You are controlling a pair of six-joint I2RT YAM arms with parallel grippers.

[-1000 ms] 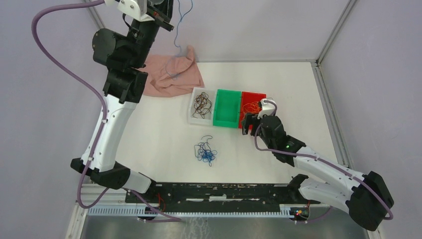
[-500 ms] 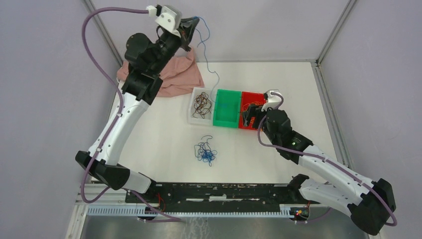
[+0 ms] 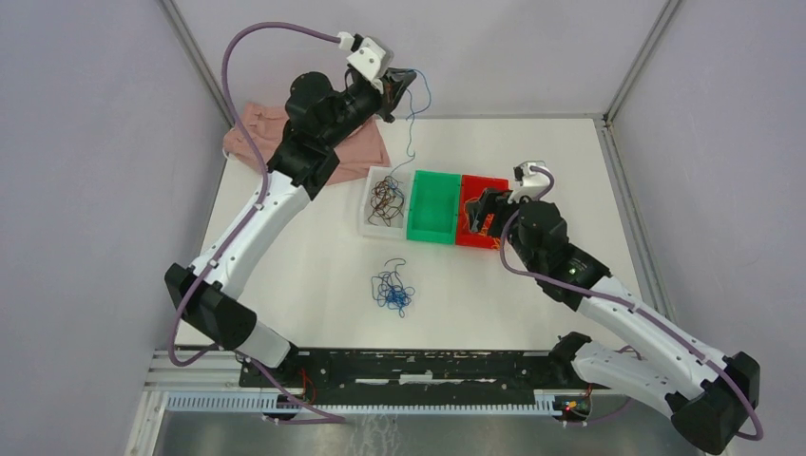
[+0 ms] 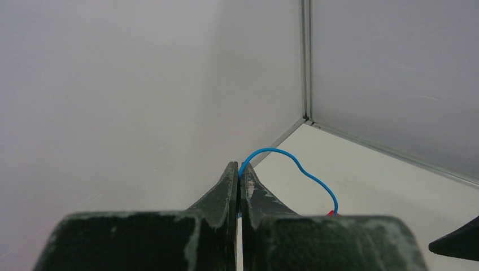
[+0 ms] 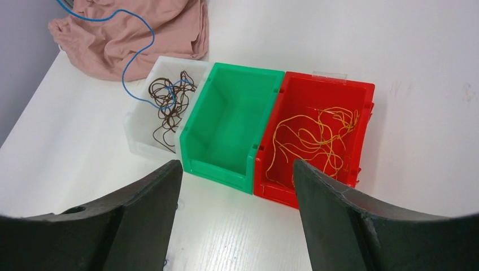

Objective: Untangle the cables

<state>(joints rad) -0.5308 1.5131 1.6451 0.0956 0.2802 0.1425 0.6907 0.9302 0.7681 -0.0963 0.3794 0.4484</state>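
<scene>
Left jaws clamp the blue cable [image 4: 271, 149] high, probably to hang it free; right jaws apart by the red bin [image 5: 327, 84].

glossy plastic bins [image 5: 221, 167], matt pink cloth [image 5: 176, 23]

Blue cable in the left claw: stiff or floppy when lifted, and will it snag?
Probably floppy: the blue cable hangs in loose curves from the shut left claw. Likely very light, being so thin. It may snag: its lower end lies over the brown cables in the white bin, so pulling could drag them along.
</scene>
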